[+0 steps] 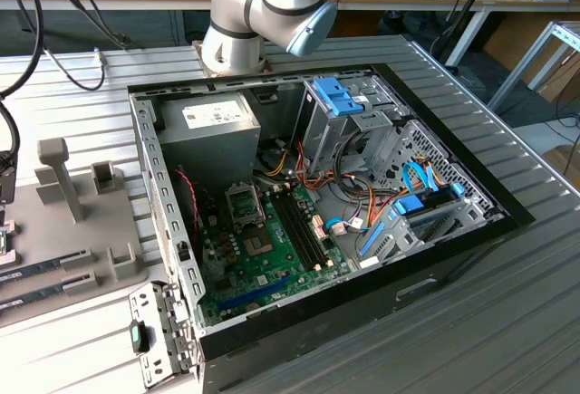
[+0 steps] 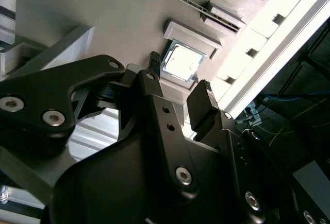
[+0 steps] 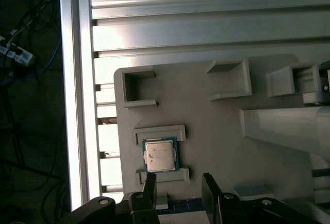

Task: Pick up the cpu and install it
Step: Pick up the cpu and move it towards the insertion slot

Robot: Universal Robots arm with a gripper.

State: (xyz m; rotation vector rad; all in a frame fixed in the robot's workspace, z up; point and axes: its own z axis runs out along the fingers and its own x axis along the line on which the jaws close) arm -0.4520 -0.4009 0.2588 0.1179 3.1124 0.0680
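The cpu (image 3: 160, 155), a small square chip with a shiny silver top, lies flat in a shallow bracket of the grey fixture plate (image 3: 206, 116). In the second wrist view the cpu (image 2: 180, 62) gleams just beyond my black fingertips (image 2: 154, 58). My gripper (image 3: 179, 183) hovers above the plate, open, one finger to each side of the chip's edge and nothing between them. My gripper (image 2: 179, 73) does not touch the chip. The open computer case (image 1: 453, 240) holds the green motherboard (image 1: 272, 258), with the socket (image 1: 245, 204) near its middle.
The arm's base (image 1: 263, 4) stands behind the case. A grey power-supply box (image 1: 207, 131) fills the case's back corner, drive cages (image 1: 362, 122) and cables sit beside it. The fixture plate (image 1: 82, 222) with posts lies at the exterior view's left. A slatted aluminium table (image 1: 507, 321) surrounds everything.
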